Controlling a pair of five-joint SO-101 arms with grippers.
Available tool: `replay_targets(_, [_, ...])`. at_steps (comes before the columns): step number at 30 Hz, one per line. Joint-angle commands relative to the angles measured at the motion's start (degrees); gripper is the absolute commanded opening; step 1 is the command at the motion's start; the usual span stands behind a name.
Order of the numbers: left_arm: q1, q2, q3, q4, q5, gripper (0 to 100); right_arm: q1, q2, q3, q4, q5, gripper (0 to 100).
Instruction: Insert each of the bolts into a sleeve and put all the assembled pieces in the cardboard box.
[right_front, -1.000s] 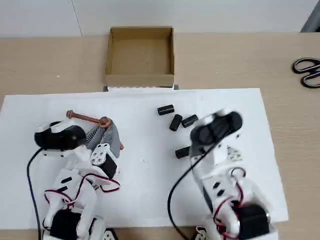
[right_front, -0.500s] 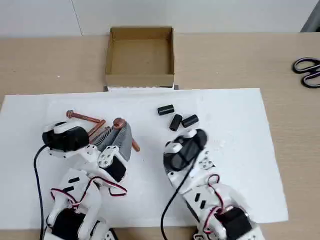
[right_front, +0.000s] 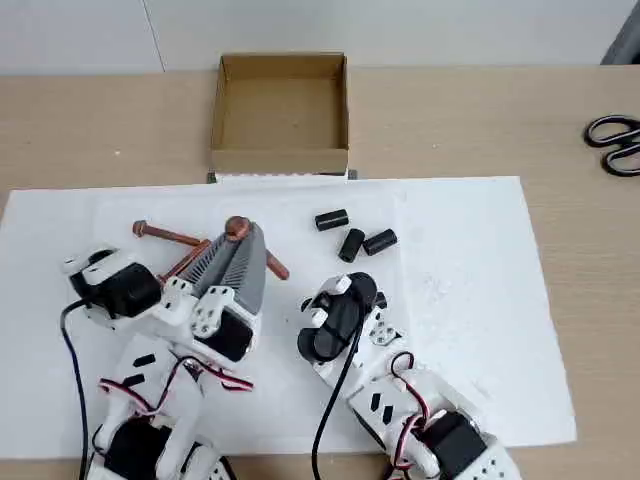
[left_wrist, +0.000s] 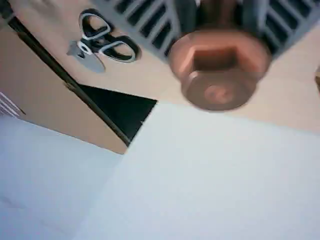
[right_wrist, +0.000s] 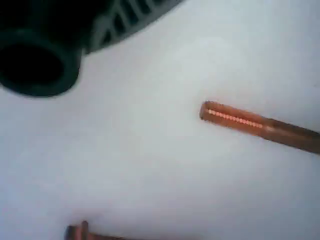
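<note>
Over white paper (right_front: 470, 300), left jaws pinching a bolt (right_front: 237, 228) and right jaws gripping a sleeve (right_wrist: 35, 62) have swung closer together.

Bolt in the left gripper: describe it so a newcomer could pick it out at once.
On the white paper sheet in front of the cardboard box, find the left gripper, ribbed and grey. The copper bolt is clamped in it, head nearer the box, threaded tip poking out sideways. Its neighbours, the loose bolts, lie flat on the paper, ungripped.
</note>
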Motion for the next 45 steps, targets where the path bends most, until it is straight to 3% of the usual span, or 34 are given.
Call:
replay_targets(1, [4.3,-0.8,-1.2,0.7,-0.3,1,-0.3,-0.3,-0.9,-1.6,0.5,0.3])
replay_targets(15, [6.3,-0.5,-1.3,5.8,-2.5,1,-0.2,-0.3,-4.2,-1.1,0.5,0.3])
replay_targets(45, [6.7,-0.8,3.3,6.0,-4.9,1,-3.9,-0.2,-6.4,-1.1,0.5,0.3])
